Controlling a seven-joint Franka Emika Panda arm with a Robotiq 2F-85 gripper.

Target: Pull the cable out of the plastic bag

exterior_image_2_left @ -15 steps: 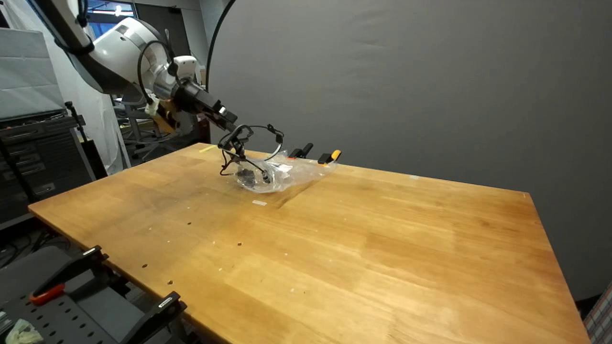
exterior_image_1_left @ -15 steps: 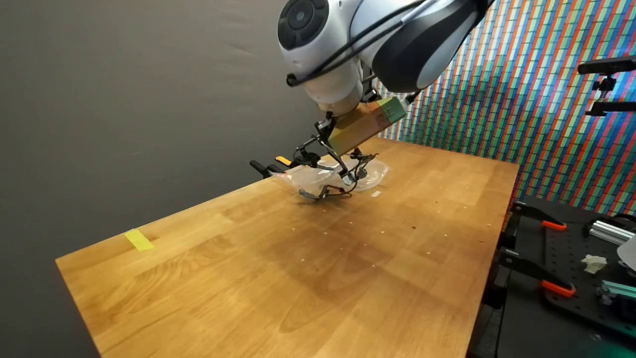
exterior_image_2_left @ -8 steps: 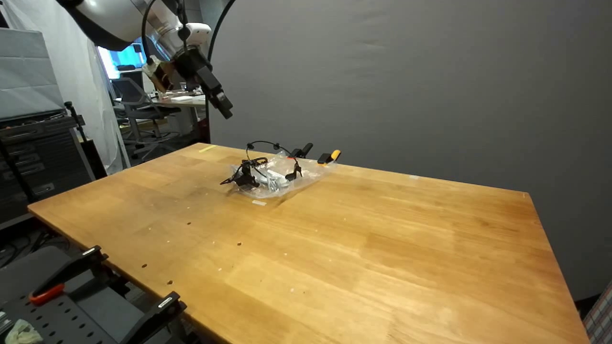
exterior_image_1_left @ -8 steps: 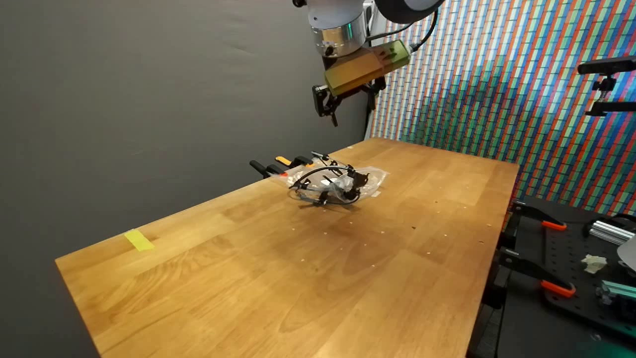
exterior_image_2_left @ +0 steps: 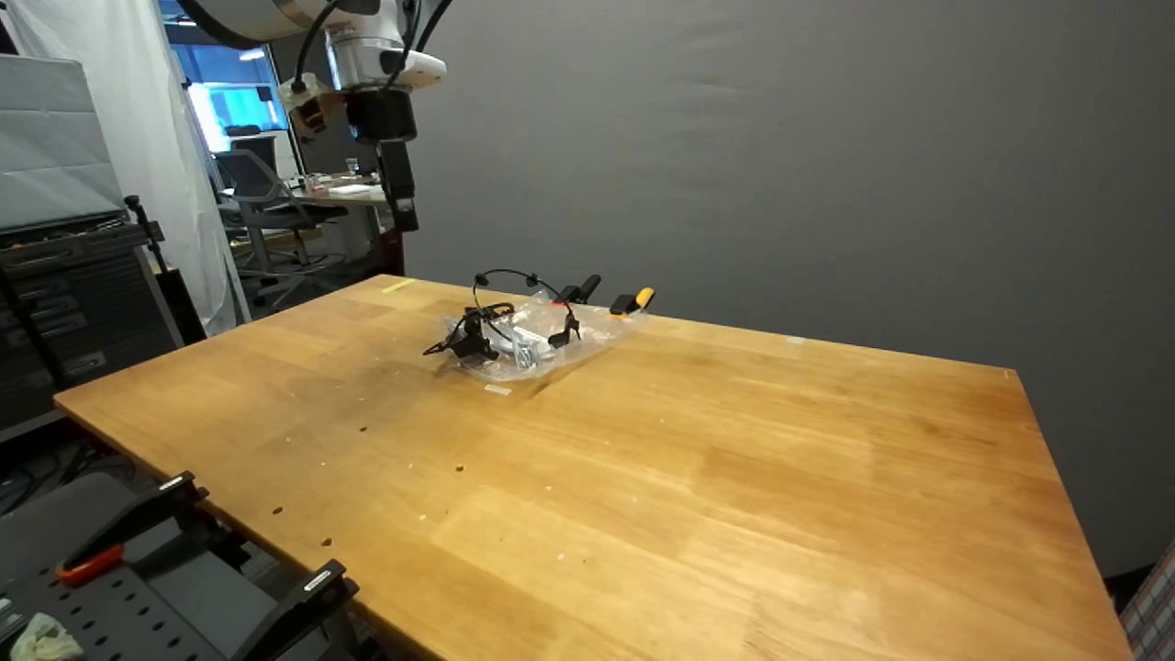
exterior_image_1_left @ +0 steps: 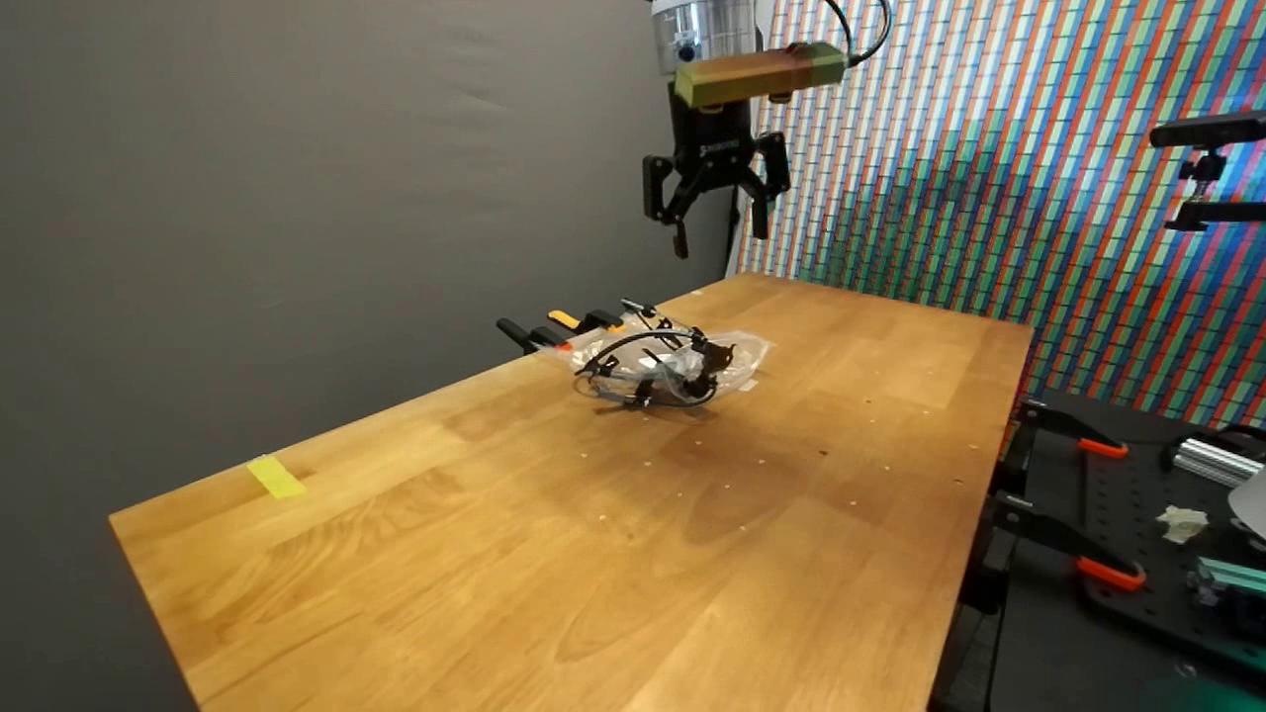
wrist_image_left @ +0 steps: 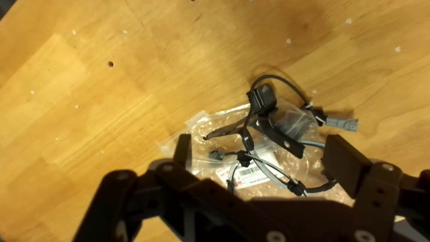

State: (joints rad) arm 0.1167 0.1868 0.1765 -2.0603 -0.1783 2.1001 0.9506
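As seen in the wrist view, note the cable point(wrist_image_left: 244, 158) lying in loose black and grey loops across the clear plastic bag point(wrist_image_left: 220, 121). Mark its grey connector point(wrist_image_left: 342, 123), sticking out past the bag over the wood of the counter point(exterior_image_2_left: 780, 477), and, farther along, a black block point(wrist_image_left: 264, 98) with a flat black bracket point(wrist_image_left: 280, 138) just beside it. Cannot tell lengths inside the bag from lengths on top of it. Find also a white barcode label point(wrist_image_left: 249, 170), crossed in part by grey strands. In an exterior view, see a loop point(exterior_image_2_left: 532, 279) of the cable rising above the bag. Look higher for the fingers point(exterior_image_1_left: 760, 220), spread wide apart, pointing down and hanging well above cable, bag and counter. Just beside the bag, at the counter's edge, notice two clamps point(exterior_image_2_left: 633, 301), with black and yellow showing on the handles. Farther along that edge, pick out a strip of yellow tape point(exterior_image_1_left: 276, 477). Beyond it, take in a plain grey backdrop point(exterior_image_2_left: 780, 165); past the counter's end, a screen of coloured stripes point(exterior_image_1_left: 989, 198); and, low beside the opposite edge, a black perforated board point(exterior_image_1_left: 1128, 494).
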